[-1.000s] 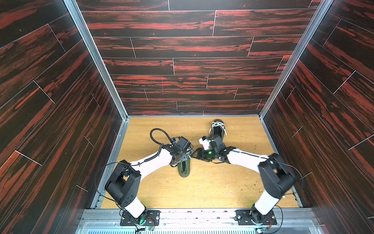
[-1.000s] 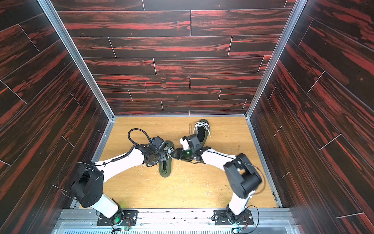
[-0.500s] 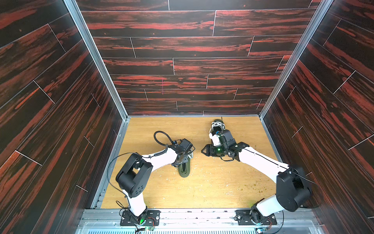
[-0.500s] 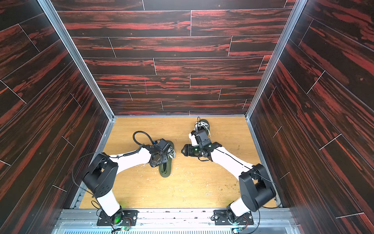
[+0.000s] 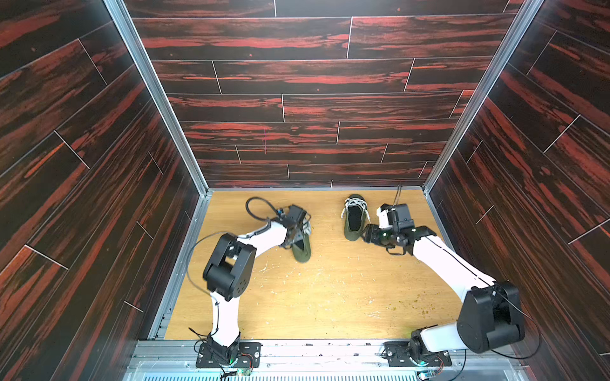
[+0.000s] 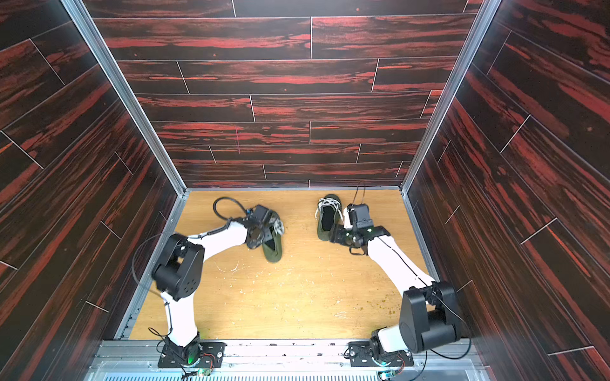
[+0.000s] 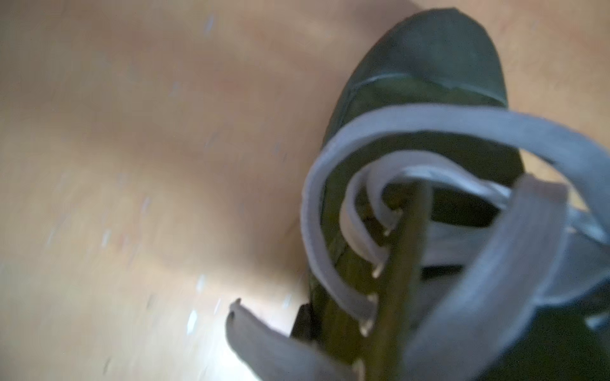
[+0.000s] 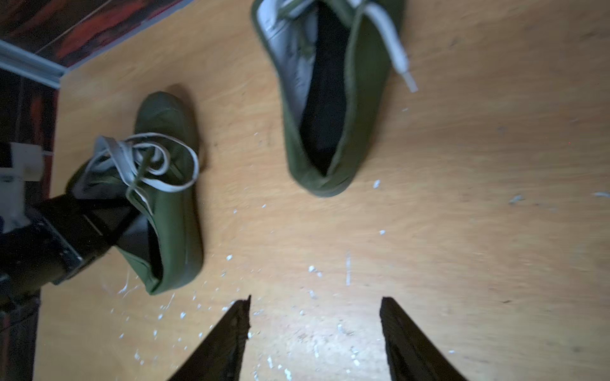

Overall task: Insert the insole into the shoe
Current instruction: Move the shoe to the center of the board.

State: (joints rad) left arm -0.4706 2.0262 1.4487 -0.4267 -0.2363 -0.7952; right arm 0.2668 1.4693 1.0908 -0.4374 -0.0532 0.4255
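Note:
Two olive-green shoes with white laces lie on the wooden table point(image 5: 330, 290). The left shoe point(image 5: 302, 247) point(image 6: 273, 245) point(image 8: 171, 211) has my left gripper point(image 5: 298, 231) point(image 8: 112, 214) shut on its laced side edge; in the left wrist view that eyelet edge point(image 7: 399, 280) runs close past the camera. The right shoe point(image 5: 355, 219) point(image 6: 326, 219) point(image 8: 330, 99) lies free, and a black insole point(image 8: 325, 99) shows inside its opening. My right gripper point(image 5: 367, 232) point(image 8: 315, 298) stands open over bare table just off that shoe's heel, holding nothing.
Dark red-streaked walls point(image 5: 297, 109) close in the table on three sides, and a metal rail point(image 5: 297, 349) runs along the front. Small white crumbs point(image 8: 313, 270) are scattered on the wood. The left arm's cable point(image 5: 254, 206) loops behind its wrist.
The left jaws have closed on the left shoe, which has shifted slightly toward the back. The right arm has swung away from that shoe to the right, beside the other shoe's heel.

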